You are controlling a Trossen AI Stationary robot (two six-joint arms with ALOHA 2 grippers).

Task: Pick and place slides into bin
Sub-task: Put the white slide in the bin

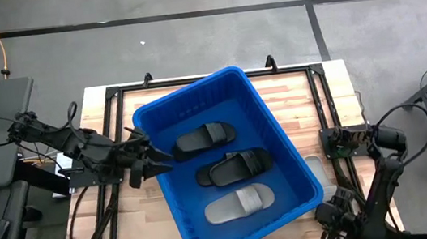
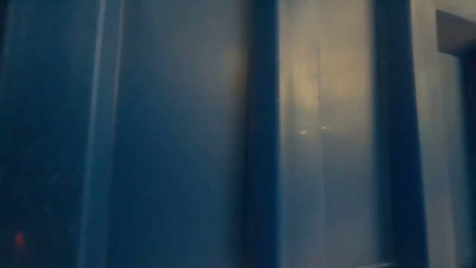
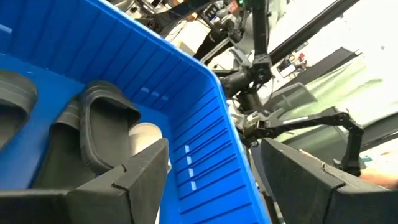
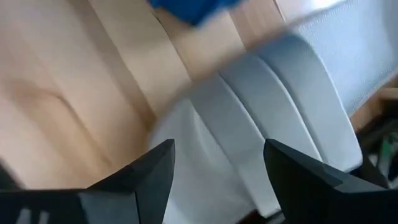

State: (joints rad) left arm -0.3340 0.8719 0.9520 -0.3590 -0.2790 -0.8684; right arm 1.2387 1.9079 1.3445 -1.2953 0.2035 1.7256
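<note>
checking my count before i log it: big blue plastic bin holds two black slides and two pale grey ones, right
Not quite. The high view shows the big blue plastic bin holding three matte black slides but only one pale grey slide. A second pale grey slide lies outside, on the wooden table beside the bin.

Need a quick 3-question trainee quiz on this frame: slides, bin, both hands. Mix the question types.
1. True or false: four slides lie inside the blue bin.
2. Multiple choice: the pale grey slide still on the table lies
A. left of the bin
B. just outside the bin's right wall
C. on top of a black slide
3. Fill in: the left hand reaches in over the bin's left ____.

Key
1. True: three black slides and one grey slide.
2. B, beneath the open right hand.
3. Wall: both of its fingertips are past it, over the bin's inside.
</note>
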